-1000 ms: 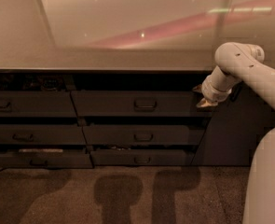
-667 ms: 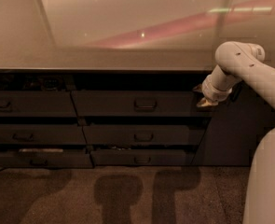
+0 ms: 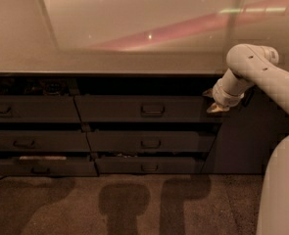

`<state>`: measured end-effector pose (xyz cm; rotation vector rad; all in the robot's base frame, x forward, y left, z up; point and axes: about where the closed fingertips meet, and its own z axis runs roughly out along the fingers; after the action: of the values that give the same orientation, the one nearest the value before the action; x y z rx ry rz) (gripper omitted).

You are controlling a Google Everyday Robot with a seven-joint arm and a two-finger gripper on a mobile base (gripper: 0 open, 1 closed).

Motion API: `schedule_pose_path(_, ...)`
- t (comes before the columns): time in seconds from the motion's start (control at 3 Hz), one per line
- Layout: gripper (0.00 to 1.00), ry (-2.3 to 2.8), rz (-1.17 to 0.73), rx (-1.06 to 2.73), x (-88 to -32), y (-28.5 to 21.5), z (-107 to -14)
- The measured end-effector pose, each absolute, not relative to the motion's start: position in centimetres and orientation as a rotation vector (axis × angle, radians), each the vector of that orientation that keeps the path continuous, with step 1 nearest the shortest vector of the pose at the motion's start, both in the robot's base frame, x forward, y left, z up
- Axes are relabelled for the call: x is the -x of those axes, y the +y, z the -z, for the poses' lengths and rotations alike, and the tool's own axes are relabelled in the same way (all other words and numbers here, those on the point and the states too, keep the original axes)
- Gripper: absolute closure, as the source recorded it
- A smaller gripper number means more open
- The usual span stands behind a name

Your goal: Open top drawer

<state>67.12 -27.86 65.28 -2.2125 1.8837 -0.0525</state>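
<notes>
My gripper hangs at the end of the white arm, which bends down from the upper right. It sits low against the dark cabinet face, just under the edge of the pale countertop. I cannot tell from here whether the gripper is apart or together; only its pale tip shows against the dark front.

The top drawer lies directly to the gripper's left, at the same height. Its right end meets the gripper so closely that I cannot say whether they touch. Its small loop handle is well off to the gripper's left, at the middle of the front, with nothing on it. A dark gap runs along above the drawer front, under the counter.

Below and left of the gripper are two lower grey drawers, the middle one and the bottom one, each with its own handle. Far to the gripper's left stands another column of drawers. The lowest of these shows something pale along its top edge. Carpet with soft shadows spreads beneath, and the robot's pale body fills the lower right corner, beneath the gripper.
</notes>
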Motion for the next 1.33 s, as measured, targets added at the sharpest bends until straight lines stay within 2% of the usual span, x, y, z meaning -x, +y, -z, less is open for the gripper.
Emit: schedule_pose_path(1.33,1.00,1.869,0.091,2.213,-66.5,-28.7,-67.4)
